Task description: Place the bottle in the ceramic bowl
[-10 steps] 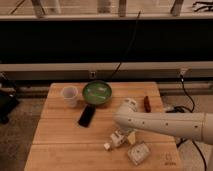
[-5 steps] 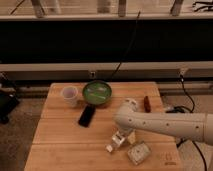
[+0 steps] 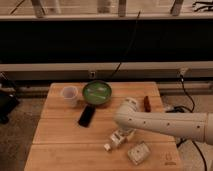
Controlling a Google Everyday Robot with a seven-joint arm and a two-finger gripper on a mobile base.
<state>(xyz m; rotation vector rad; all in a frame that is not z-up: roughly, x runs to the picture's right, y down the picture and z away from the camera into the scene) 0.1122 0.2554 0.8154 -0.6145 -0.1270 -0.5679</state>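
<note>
1. Very little has moved since the earlier frame: the arm point(image 3: 165, 122) keeps almost the same reach from the right, and the gripper point(image 3: 120, 136) seems only a shade lower over the bottle point(image 3: 111, 144), which lies about where it did.
2. The gripper hangs at the front middle of the wooden table point(image 3: 60, 135), right at the bottle's upper end. I cannot tell whether it is apart or clamped on the bottle.
3. The bottle lies flat on the table, not yet lifted by the look of it. Its long axis runs from about 8 o'clock to 2 o'clock, with the small end toward 8 o'clock and the other end under the gripper.
4. The ceramic bowl point(image 3: 97, 93) sits at about 11 o'clock from the bottle, well apart, near the table's far edge, and looks empty.
5. A dark flat phone point(image 3: 86, 115) lies between bottle and bowl, slightly toward 10 o'clock. A carry at height should pass over it.
6. A translucent cup point(image 3: 69, 95) stands just beside the bowl at its 9 o'clock, the likeliest thing to knock.
7. A squarish white packet point(image 3: 138, 152) lies near the bottle at 4 o'clock, and a small brown object point(image 3: 146, 102) lies at 1 o'clock. Both are off the path.
</note>
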